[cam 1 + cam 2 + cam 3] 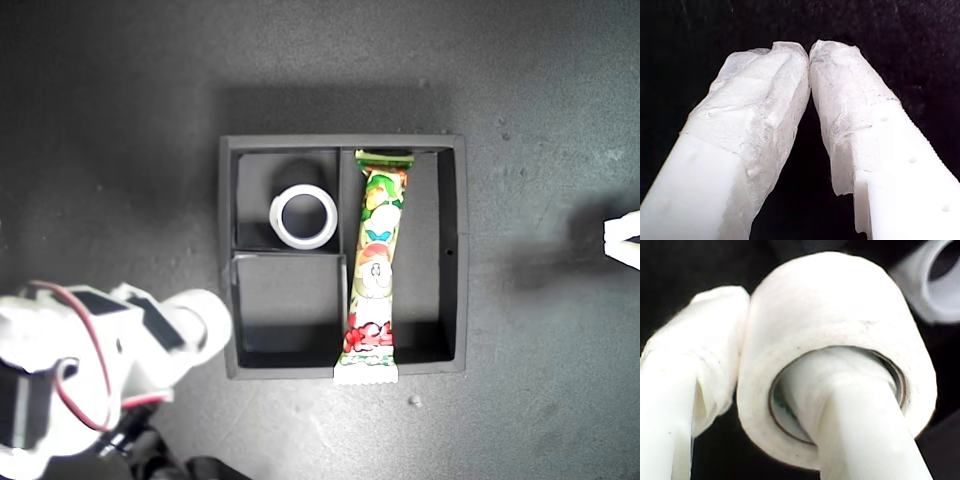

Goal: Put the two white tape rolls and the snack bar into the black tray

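Exterior view: the black tray (452,260) holds the snack bar (373,272) in its long compartment and one white tape roll (303,216) in the far-left small one. My second claw (767,390) grips the other tape roll (835,335), one finger through its hole. My first claw (809,52) is closed, empty.

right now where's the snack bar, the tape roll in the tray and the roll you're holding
snack bar (372,270): exterior view, whitish middle of the packet.
tape roll in the tray (281,227): exterior view, white rim beside the hole.
held tape roll (840,305): second wrist view, its outer wound surface.
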Motion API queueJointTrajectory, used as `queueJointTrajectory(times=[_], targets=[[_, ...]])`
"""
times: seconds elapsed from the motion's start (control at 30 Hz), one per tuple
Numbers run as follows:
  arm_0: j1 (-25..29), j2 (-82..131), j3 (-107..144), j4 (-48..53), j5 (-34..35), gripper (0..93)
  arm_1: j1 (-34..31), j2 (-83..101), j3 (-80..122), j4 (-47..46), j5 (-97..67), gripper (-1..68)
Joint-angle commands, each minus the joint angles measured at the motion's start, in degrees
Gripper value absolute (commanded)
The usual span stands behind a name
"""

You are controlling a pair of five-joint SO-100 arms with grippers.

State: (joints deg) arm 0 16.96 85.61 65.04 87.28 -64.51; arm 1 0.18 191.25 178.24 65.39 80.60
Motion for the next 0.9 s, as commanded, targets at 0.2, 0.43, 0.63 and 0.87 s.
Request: queueJointTrajectory(times=[0.2, 0.43, 0.63, 0.87], targets=[[-0.97, -25.14, -34.8, 8.35, 2.9, 0.1, 2.37, 0.09, 0.7, 10.37, 3.69, -0.2], [-1.32, -44.21, -63.46, 17.75, 3.43, 0.1, 1.85, -1.76, 0.7, 11.78, 12.3, -0.3], [-2.11, -46.93, -61.52, 17.84, 1.67, 0.1, 2.11, -1.76, 0.7, 11.6, 13.01, -0.3], [-2.64, -45.09, -52.21, 17.84, -1.05, 0.1, -2.2, -1.76, 0.7, 11.69, 12.83, -0.3]])
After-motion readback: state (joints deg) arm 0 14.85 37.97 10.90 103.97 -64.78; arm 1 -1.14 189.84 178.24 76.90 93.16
